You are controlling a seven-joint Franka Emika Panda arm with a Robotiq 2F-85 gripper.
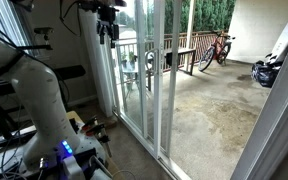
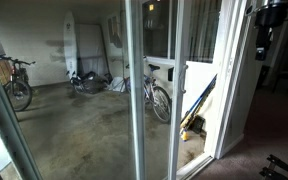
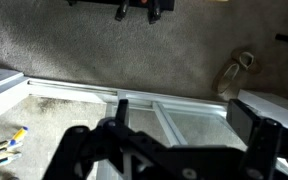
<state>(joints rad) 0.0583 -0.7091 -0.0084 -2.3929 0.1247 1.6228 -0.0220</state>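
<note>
My gripper (image 1: 107,28) hangs high in the room, just inside a sliding glass door (image 1: 149,70). It also shows at the top right of an exterior view, as the gripper (image 2: 267,32) beside the door's white frame (image 2: 227,80). In the wrist view the gripper (image 3: 184,122) looks straight down. Its two black fingers (image 3: 254,122) stand wide apart with nothing between them. Far below are the door's floor track (image 3: 124,95) and grey carpet (image 3: 104,45). The gripper touches nothing.
The white robot arm (image 1: 44,95) rises from a cluttered stand. Outside on the concrete patio stand bicycles (image 1: 219,47) (image 2: 156,95) and a surfboard (image 2: 71,45). A pair of light shoes (image 3: 234,72) lies on the carpet near the track. Yellow tools (image 2: 192,125) lie by the doorway.
</note>
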